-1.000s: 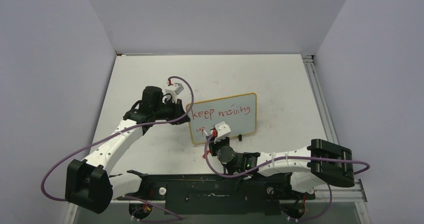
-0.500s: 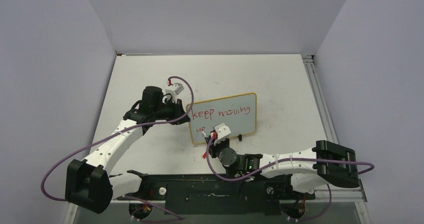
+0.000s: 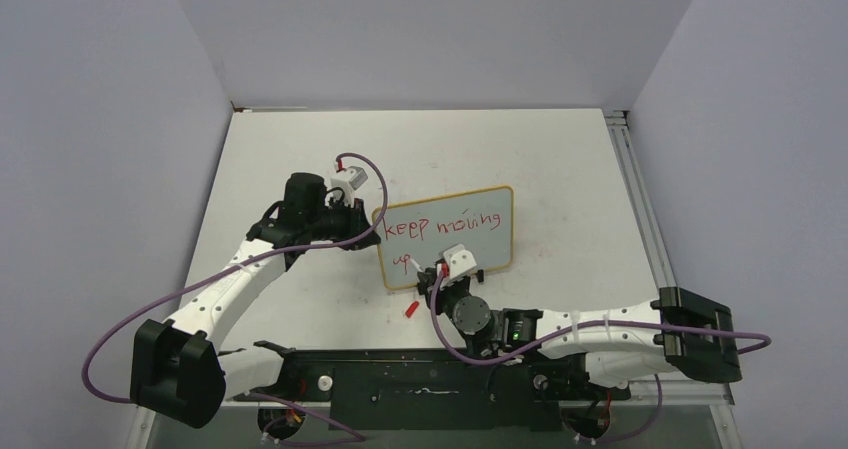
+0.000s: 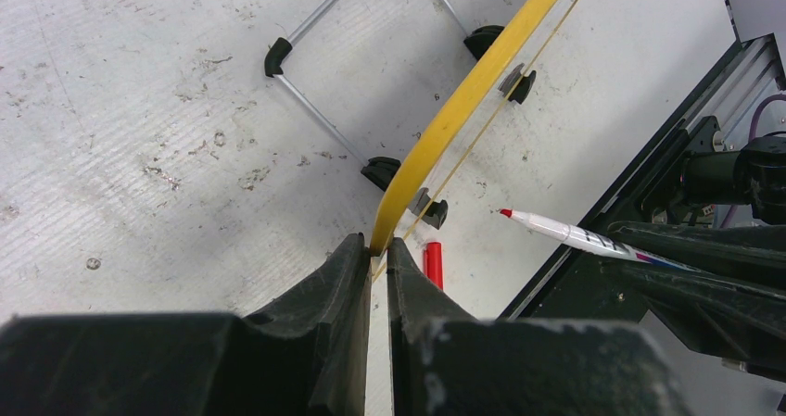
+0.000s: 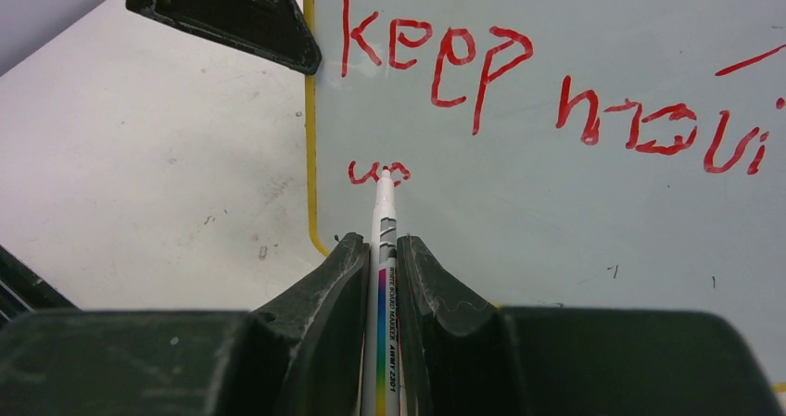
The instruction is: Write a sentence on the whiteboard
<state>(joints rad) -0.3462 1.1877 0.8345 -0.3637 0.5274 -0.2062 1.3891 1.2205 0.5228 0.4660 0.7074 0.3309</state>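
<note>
The whiteboard [image 3: 470,251] stands upright mid-table, with a yellow frame and black feet. The sentence [image 3: 440,225] in red reads "keep moving" on the top line and "up" below it. In the right wrist view the sentence [image 5: 451,64] shows as "keep movi" over "up" on the whiteboard [image 5: 556,221]. My left gripper [image 3: 366,219] is shut on the board's left edge; the left wrist view shows the gripper [image 4: 378,246] pinching the yellow frame [image 4: 463,101]. My right gripper [image 5: 382,249] is shut on a white marker [image 5: 385,203], its tip at the end of "up". The right gripper [image 3: 442,274] is well above the table in front of the board.
A red marker cap [image 3: 411,309] lies on the table in front of the board; it also shows in the left wrist view [image 4: 433,263]. The board's wire stand [image 4: 306,110] spreads behind it. A black rail [image 3: 420,379] runs along the near edge, and a metal rail [image 3: 640,199] along the right.
My right gripper with the marker has shifted a little to the right along the lower line, and its arm has swung right. The left gripper and board have not moved.
</note>
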